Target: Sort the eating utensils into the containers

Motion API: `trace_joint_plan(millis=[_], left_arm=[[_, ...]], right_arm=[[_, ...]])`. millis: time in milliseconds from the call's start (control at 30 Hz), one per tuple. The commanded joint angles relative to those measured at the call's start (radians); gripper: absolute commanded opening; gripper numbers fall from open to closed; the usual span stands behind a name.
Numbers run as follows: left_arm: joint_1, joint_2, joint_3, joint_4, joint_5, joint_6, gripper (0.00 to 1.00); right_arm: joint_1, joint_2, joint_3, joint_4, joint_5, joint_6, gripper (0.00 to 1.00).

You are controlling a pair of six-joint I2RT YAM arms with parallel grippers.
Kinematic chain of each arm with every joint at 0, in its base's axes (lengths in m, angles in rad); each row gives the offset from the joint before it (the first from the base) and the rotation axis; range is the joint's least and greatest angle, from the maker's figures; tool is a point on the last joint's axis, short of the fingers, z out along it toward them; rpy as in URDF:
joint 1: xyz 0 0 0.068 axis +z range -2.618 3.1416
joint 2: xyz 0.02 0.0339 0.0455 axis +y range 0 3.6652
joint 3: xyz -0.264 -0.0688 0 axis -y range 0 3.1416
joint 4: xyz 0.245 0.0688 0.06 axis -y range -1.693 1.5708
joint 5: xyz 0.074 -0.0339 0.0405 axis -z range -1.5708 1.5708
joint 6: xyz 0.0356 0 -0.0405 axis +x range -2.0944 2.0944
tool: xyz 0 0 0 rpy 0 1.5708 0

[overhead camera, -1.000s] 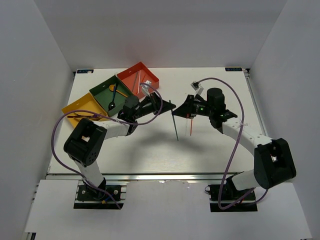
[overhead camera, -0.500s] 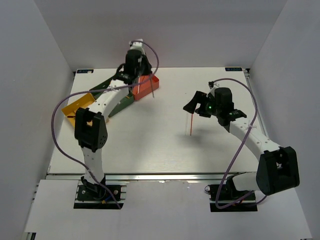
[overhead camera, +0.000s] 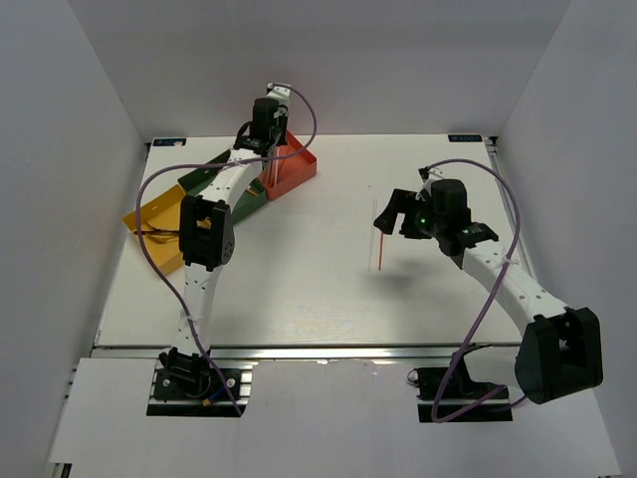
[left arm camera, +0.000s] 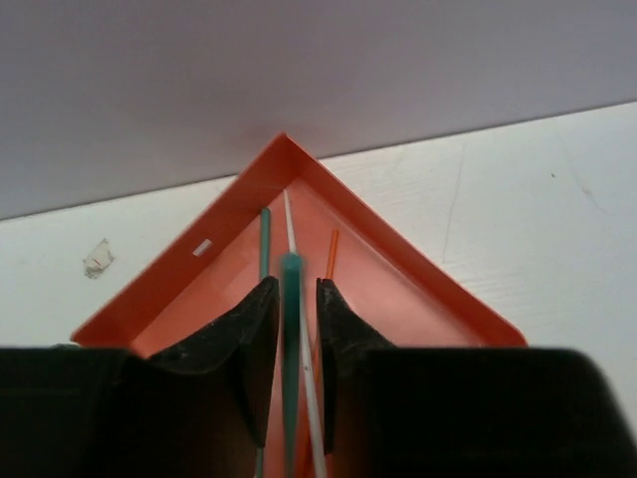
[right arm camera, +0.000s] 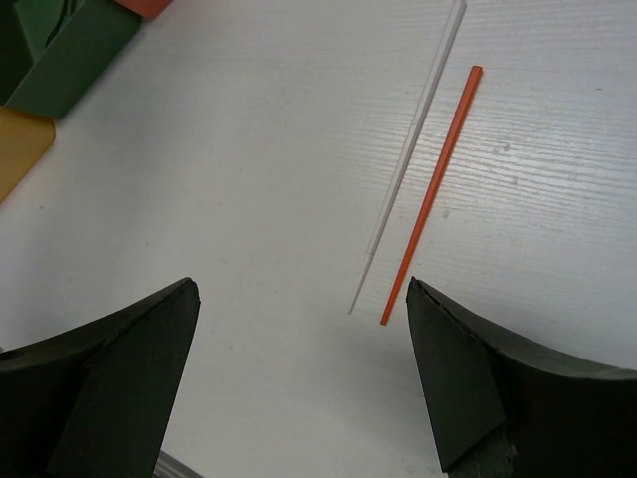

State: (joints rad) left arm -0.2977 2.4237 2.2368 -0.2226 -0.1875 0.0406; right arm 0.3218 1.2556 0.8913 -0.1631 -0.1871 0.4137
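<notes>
My left gripper (overhead camera: 269,147) hangs over the red-orange container (overhead camera: 297,171) at the back left. In the left wrist view a blurred teal chopstick (left arm camera: 291,329) stands between its narrowly parted jaws (left arm camera: 292,284), against the left finger with a slit on its right. Whether it is gripped I cannot tell. Inside that container (left arm camera: 398,239) lie another teal chopstick (left arm camera: 265,234), a silver one (left arm camera: 289,214) and an orange-red one (left arm camera: 332,249). My right gripper (overhead camera: 391,213) is open above a red chopstick (right arm camera: 438,179) and a silver chopstick (right arm camera: 413,149) lying side by side on the table.
The dark green container (overhead camera: 206,179) and the yellow container (overhead camera: 149,214) sit left of the red-orange one, partly behind the left arm. A dark utensil (overhead camera: 159,234) lies in the yellow one. The enclosure's white walls close in behind and at both sides.
The left arm swung from the table's middle to the red-orange container, carrying the teal chopstick. The right gripper opened, left the teal chopstick to the left gripper and drew back to the right.
</notes>
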Motion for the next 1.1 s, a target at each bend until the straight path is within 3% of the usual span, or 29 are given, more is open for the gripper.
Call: trace_joint_plan(millis=[0, 100, 233, 400, 567, 700, 900, 1067], left_arm=[[-0.001, -0.048, -0.023, 0.084, 0.036, 0.059, 0.36], [-0.003, -0.057, -0.057, 0.089, 0.017, 0.077, 0.76], [-0.001, -0.097, -0.074, 0.088, -0.006, 0.067, 0.98], [-0.003, -0.218, -0.094, 0.051, 0.005, 0.004, 0.98], [-0.003, -0.423, -0.161, -0.014, 0.008, -0.077, 0.98], [-0.003, -0.599, -0.293, -0.053, 0.022, -0.174, 0.98], [-0.003, -0.850, -0.610, -0.044, 0.023, -0.298, 0.98], [-0.003, -0.920, -0.675, -0.061, 0.046, -0.343, 0.98]], right_arm=[[-0.003, 0.001, 0.008, -0.003, 0.073, -0.046, 0.89], [-0.004, 0.082, 0.067, -0.053, 0.118, -0.043, 0.89], [0.006, 0.286, 0.167, -0.122, 0.256, -0.009, 0.89], [0.051, 0.465, 0.280, -0.173, 0.391, 0.016, 0.86], [0.095, 0.588, 0.391, -0.220, 0.500, 0.037, 0.74], [0.123, 0.660, 0.462, -0.275, 0.543, 0.042, 0.64], [0.131, 0.700, 0.472, -0.300, 0.572, 0.051, 0.46], [0.132, 0.754, 0.480, -0.299, 0.548, 0.039, 0.40]])
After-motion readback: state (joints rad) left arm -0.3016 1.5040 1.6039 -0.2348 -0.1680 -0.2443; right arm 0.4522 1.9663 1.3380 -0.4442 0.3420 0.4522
